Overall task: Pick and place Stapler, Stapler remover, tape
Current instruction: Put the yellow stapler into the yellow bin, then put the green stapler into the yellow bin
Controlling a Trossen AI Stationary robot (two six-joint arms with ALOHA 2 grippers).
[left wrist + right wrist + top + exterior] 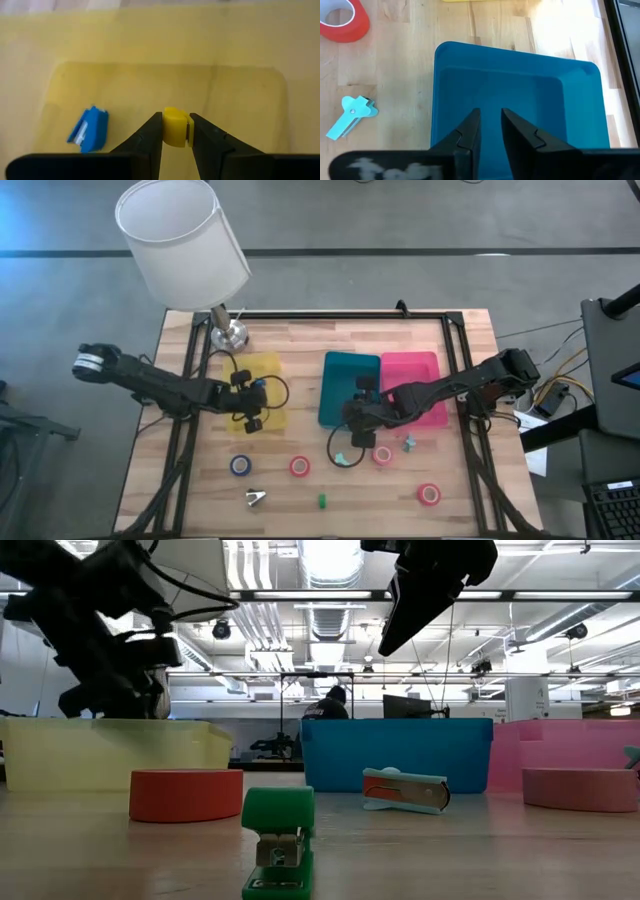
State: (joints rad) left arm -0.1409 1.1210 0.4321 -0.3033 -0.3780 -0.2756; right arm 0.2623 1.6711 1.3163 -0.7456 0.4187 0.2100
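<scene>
Nearest to the low camera, a green stapler [277, 852] stands on the wooden surface [290, 498]; from above it lies at the front edge [323, 501], between a silver stapler remover [256, 498] and a red tape roll [429, 494]. Farther in, a blue roll [240, 466], a second red roll [300, 467] and a pink roll [382, 454] lie in a loose row. A teal stapler remover [346, 458] rests just beside the pink roll, and a small teal item [409, 444] lies on that roll's other side, near the pink tray [432, 365].

Three trays sit farther back: a yellow tray [270, 365] on the left, a blue tray [338, 365] in the middle, and the pink tray touching it on the right.

The left gripper [175, 134] hangs over the yellow tray, its fingers [150, 135] pinching a small yellow stapler [175, 127]. A blue stapler [90, 129] lies inside that tray.

The right gripper [490, 127] hovers over the near part of the blue tray, its fingers [469, 130] set slightly apart with nothing between them. Its wrist view shows the teal remover and a red roll [345, 20] on the surface outside the tray.

At the far left corner stands a lamp [190, 245] with a white shade.
</scene>
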